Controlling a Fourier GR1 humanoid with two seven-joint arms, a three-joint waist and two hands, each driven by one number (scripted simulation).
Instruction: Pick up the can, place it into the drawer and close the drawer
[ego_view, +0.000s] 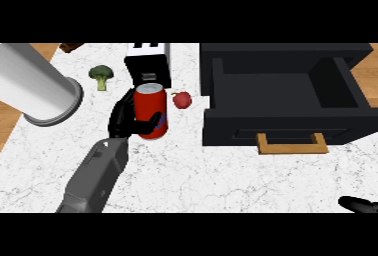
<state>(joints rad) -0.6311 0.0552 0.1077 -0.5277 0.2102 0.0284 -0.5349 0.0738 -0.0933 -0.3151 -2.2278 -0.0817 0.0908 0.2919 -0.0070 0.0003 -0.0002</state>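
On the counter (221, 172), the left hand (122, 119) curls round one can (150, 100) beside one open drawer (280, 126).

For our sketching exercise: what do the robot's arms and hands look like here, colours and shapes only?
The left forearm is grey, boxy and faceted. It ends in a glossy black left hand with slim black fingers. Of the right hand only a small rounded black part shows at the lower right corner. No cables or markings show.
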